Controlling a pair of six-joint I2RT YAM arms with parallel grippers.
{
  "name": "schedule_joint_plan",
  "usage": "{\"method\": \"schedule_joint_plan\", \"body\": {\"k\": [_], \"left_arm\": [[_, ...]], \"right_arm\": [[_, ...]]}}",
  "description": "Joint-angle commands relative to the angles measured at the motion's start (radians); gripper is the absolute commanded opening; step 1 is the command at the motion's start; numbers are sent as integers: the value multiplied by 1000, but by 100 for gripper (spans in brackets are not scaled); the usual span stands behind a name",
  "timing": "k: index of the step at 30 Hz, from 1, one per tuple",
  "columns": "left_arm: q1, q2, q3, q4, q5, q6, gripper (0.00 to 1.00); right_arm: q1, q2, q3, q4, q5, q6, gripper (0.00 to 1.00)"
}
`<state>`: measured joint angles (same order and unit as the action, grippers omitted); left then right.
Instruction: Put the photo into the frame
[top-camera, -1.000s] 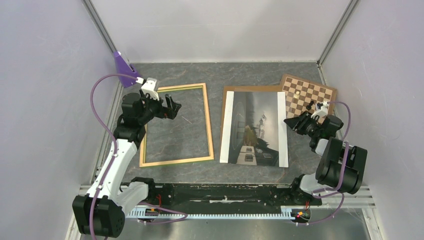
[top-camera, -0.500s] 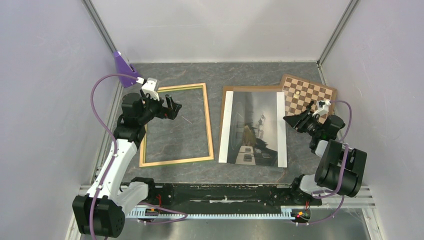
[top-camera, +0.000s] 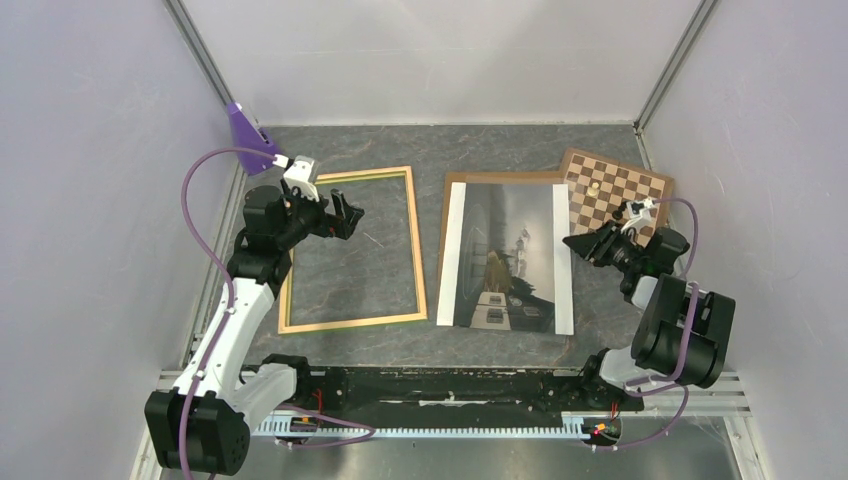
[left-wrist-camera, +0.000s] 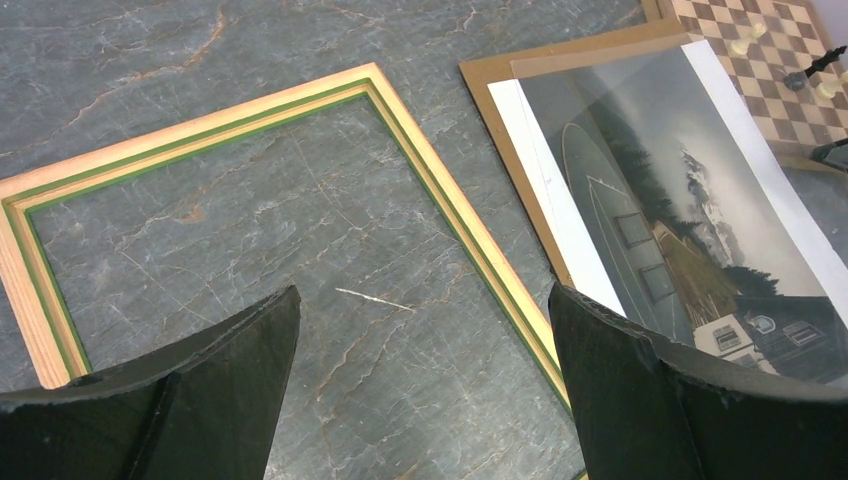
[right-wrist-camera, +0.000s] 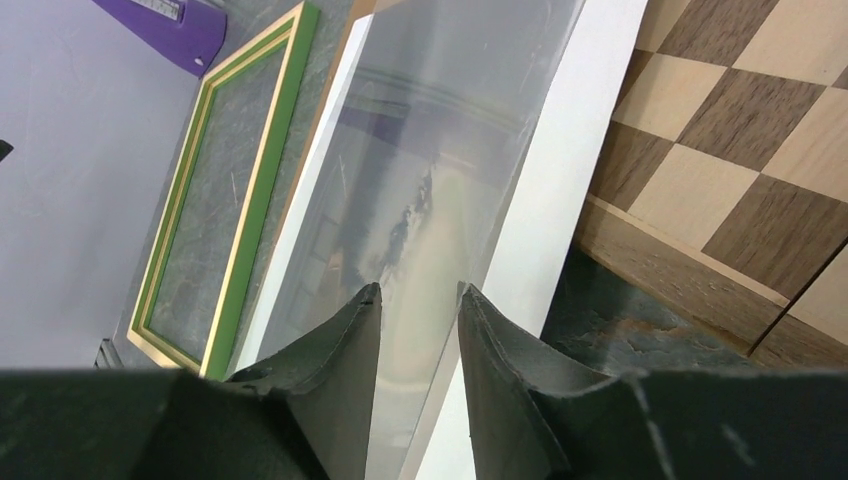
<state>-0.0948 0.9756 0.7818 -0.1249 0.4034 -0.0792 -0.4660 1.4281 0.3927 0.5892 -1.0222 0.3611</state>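
The left wrist view shows what the top view only hints at. The left gripper has its fingers spread wide apart and holds nothing. Below and ahead of it lies the frame, pale wood up with a green lip on its inner edge. Inside the rails there is only bare desk and a thin pale sliver.

The photo lies outside the frame, off to this gripper's right. It rests picture side up on a brown hardboard panel.

From above, the left gripper hangs over the frame's far left part. The right gripper is at the right long edge of the photo, with the chessboard just beyond it.

In the right wrist view, the right gripper has its fingers close together with a narrow slit between them. The glossy photo fills that slit and its white strip runs behind the right finger. The fingers do not pinch it. The chessboard lies to this gripper's right and the frame is further away on its left.
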Motion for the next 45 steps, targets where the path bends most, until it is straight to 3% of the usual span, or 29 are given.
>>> {"method": "schedule_joint_plan", "body": {"k": [1, 18, 22, 31, 38, 45], "left_arm": [[3, -1, -1, 41, 22, 58, 100], [3, 3, -8, 48, 13, 75, 100], [3, 9, -12, 52, 5, 78, 100], [-14, 74, -53, 107, -3, 78, 97], [-161, 170, -38, 114, -78, 78, 96], [-333, 426, 103, 112, -88, 43, 96]], "right_arm": [[0, 16, 51, -92, -48, -129, 38], [1, 98, 69, 64, -127, -28, 36], [1, 131, 149, -143, -133, -218, 36], [0, 190, 219, -297, -147, -387, 36], [0, 210, 246, -336, -154, -424, 36], [1, 202, 225, -269, -149, -363, 34]]}}
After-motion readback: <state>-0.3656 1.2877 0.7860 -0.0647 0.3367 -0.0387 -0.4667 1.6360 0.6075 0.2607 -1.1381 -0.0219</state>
